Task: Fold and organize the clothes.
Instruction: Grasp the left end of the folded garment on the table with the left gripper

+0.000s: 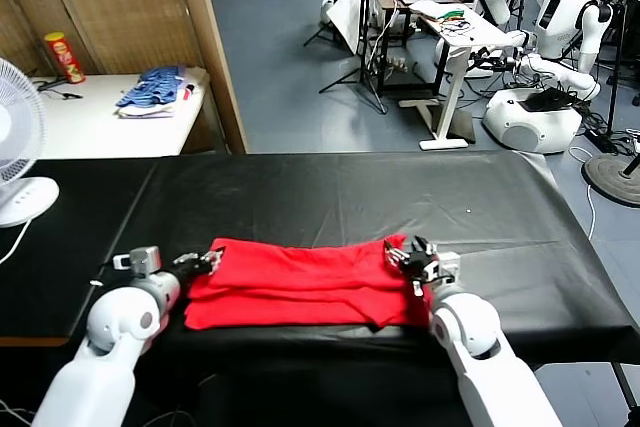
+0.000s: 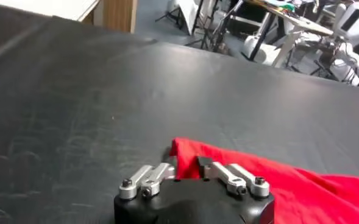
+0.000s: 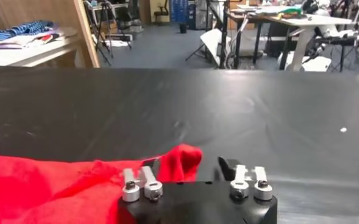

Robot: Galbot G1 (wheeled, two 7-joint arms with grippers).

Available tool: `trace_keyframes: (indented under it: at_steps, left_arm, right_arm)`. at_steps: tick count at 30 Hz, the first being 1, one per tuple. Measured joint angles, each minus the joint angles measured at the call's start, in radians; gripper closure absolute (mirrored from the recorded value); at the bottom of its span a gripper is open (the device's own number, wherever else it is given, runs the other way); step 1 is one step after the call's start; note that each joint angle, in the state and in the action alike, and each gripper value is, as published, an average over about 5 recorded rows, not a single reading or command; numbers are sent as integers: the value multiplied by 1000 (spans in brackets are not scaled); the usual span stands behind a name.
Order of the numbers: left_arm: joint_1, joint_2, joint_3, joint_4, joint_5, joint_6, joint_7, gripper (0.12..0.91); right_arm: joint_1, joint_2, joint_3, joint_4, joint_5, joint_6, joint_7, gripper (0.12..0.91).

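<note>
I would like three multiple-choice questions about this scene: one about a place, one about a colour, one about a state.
1. Where does the folded soft red T-shirt lie?
A. near edge of the black table
B. white side table
C. floor
2. What colour is the clothes pile on the side table?
A. green
B. blue
C. yellow
3. The left gripper is
A. high above the shirt
B. at a shirt corner
C. out of view

Answers: 1 A, shirt spans between both arms; 2 B, blue fabric shows; 3 B, its fingers flank the corner.

Even, bright indoor light; soft sheen on the black table [image 1: 400,197]; wrist views slightly blurred.
</note>
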Motion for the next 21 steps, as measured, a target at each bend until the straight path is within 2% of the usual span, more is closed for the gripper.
trace_keyframes:
  at_steps: [3, 6, 10, 13, 16, 21]
  left_arm:
    - [-6, -11, 10, 21, 63, -40, -11, 898]
    - [-11, -21, 17, 37, 139, -91, -19, 903]
    - [-21, -30, 21, 50, 203, -137, -25, 904]
    - [-27, -31, 21, 56, 220, -157, -15, 903]
    - [-28, -29, 19, 57, 230, -178, 6, 834]
    - [-17, -16, 6, 45, 230, -185, 32, 560]
  right_arm:
    - [1, 19, -4, -18, -10, 27, 32, 791]
    - [1, 35, -5, -32, -14, 40, 41, 886]
    - [-6, 38, -3, -34, -14, 45, 11, 868]
    - [-19, 31, 4, -21, -13, 50, -22, 757]
    - [-40, 18, 12, 7, -11, 49, -46, 590]
    - [-92, -13, 34, 85, -2, 43, -58, 345]
